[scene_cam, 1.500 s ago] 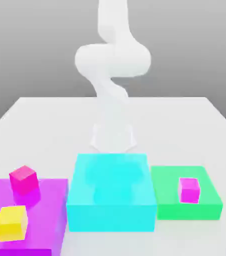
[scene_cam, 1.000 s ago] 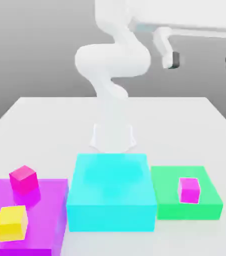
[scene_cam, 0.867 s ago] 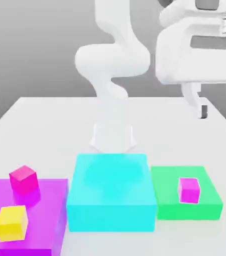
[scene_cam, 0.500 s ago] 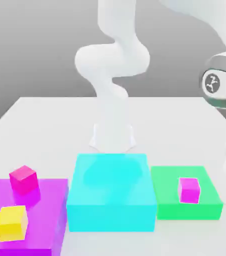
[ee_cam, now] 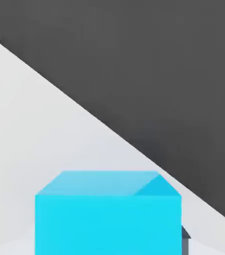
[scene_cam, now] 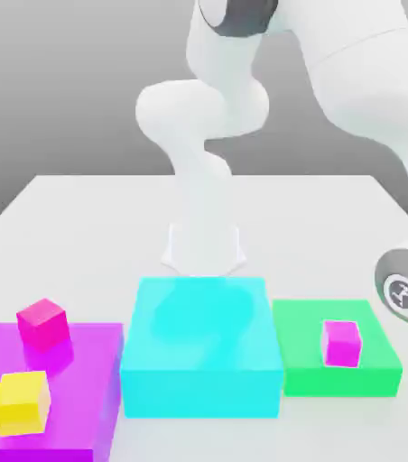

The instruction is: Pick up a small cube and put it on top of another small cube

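Squeezing the blue cube (ee_cam: 108, 224), the gripper (ee_cam: 108, 241) is shut on it, just as wide as the cube. One dark pad (ee_cam: 185, 245) touches its side. I can't tell if the cube is off the white table (scene_cam: 289, 217). In the exterior view, the arm (scene_cam: 370, 81) bends down at the right. Near it, a bright pink cube (scene_cam: 341, 344) sits on the green block (scene_cam: 307, 347). The big light blue block (scene_cam: 201, 347) is in the middle. At the left, a yellow cube (scene_cam: 22, 403) and a dark pink cube (scene_cam: 43, 325) sit on the purple block (scene_cam: 86, 388).

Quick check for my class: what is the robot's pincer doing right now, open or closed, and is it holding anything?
Pincer: closed on the blue cube; whether it is lifted cannot be told.
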Robot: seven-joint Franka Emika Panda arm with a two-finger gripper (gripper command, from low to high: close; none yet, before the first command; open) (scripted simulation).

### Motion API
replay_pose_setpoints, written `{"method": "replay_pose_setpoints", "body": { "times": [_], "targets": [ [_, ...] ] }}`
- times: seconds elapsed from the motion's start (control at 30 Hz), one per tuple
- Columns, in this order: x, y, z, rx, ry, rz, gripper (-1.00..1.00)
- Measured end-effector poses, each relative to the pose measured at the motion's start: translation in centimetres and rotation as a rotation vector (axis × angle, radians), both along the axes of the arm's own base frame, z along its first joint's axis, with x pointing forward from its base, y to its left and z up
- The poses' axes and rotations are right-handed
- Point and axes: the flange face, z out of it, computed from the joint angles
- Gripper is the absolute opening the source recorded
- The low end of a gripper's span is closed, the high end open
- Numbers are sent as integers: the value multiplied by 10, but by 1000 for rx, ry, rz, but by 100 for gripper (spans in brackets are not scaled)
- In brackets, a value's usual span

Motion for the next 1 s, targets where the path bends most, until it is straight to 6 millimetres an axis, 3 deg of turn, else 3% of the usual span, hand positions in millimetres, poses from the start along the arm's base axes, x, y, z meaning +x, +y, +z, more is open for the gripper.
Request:
{"method": "replay_pose_setpoints", "body": {
  "times": [0.1,0.2,0.57,0.73,0.87,0.9,1.0],
  "targets": [
    [-2,-1,42,-2,-1,9,-100],
    [-18,-15,69,-27,-10,100,-100],
    [-99,-79,141,-50,-13,453,-100],
    [-140,-106,153,-8,-1,606,-100],
    [-145,-109,110,0,1,629,-100],
    [-146,-110,99,-1,1,628,100],
    [-146,-110,99,-1,1,628,100]
  ]
}}
